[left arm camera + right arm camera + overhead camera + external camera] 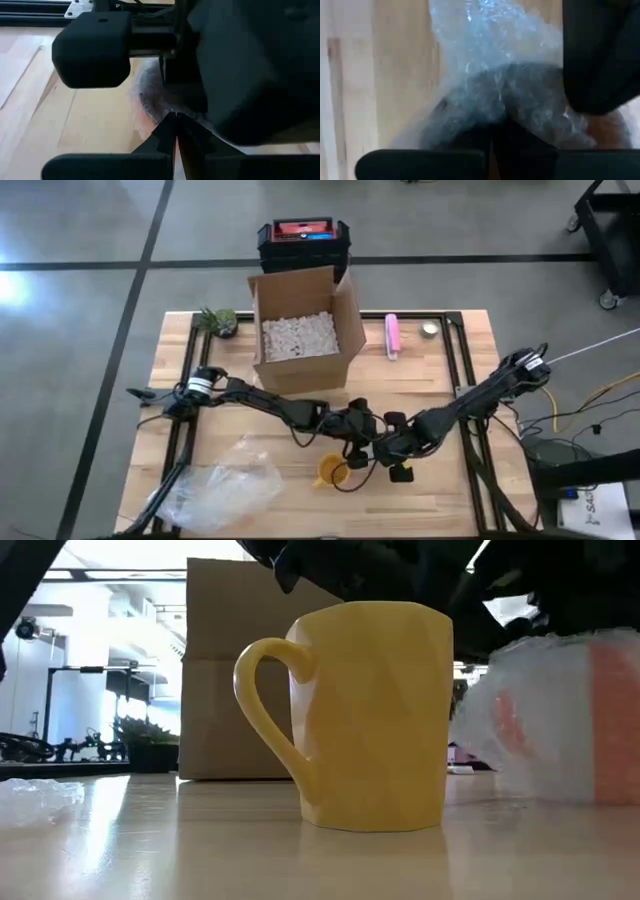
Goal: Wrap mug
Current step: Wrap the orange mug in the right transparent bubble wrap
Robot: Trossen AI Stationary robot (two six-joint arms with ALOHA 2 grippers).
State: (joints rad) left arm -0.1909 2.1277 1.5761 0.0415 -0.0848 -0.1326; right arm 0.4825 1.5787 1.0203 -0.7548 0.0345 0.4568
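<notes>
Yellow mug (370, 715): upright on the table (180, 395) near its front edge, handle out to one side. Likely rigid, smooth, breakable; best taken by handle or rim.

Bubble wrap (555, 720): a bundle just beside the mug, soft and light, pinched in the closed left gripper (175, 125) and the right gripper (495, 135), also closed.

Cardboard box (300, 330): behind, flaps open, holding white packing fill (298, 336).

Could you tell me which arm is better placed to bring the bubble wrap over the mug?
Probably the left. In the high view the left gripper sits close beside the yellow mug, while the right gripper is farther from it. The bubble wrap lies right next to the mug.
</notes>
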